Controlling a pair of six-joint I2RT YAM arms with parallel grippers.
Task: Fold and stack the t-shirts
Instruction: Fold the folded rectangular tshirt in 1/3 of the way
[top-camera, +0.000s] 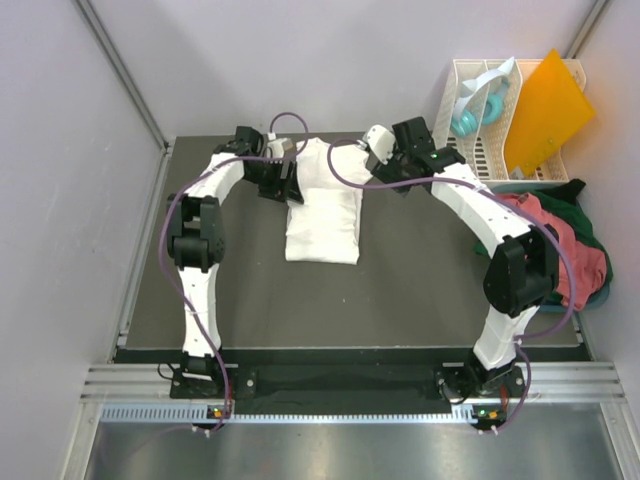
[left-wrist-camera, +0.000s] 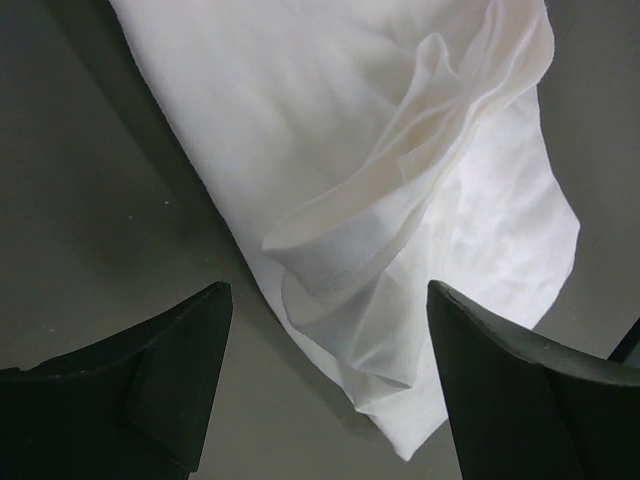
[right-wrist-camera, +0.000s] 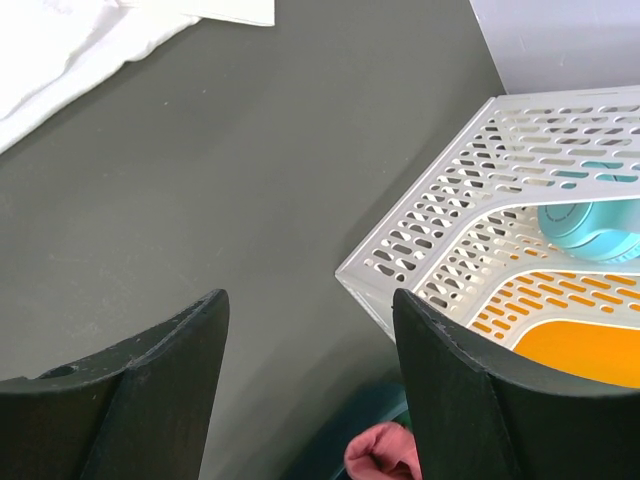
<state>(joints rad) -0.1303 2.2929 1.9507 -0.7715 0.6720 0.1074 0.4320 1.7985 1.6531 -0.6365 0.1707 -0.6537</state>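
From where I stand, the large plain white cloth t-shirt (top-camera: 322, 220) lies folded into a long panel on the dark grey table (top-camera: 400, 300), in the upper middle of the overhead view. Both arms reach to its top end. The left gripper (left-wrist-camera: 327, 300) is spread wide and holds nothing, poised over a loose doubled hem that curls up at the shirt's edge. The right gripper (right-wrist-camera: 310, 300) is also wide and empty, over bare table between the shirt and the white slatted plastic rack (right-wrist-camera: 440, 230).

The salmon-red t-shirt (top-camera: 545, 225) and the dark green t-shirt (top-camera: 590, 225) sit heaped at the right edge.

The white cloth looks light and limp. Pinched by one layer, it would likely slump and unfold. I'd take hold through all layers at the folded corners.
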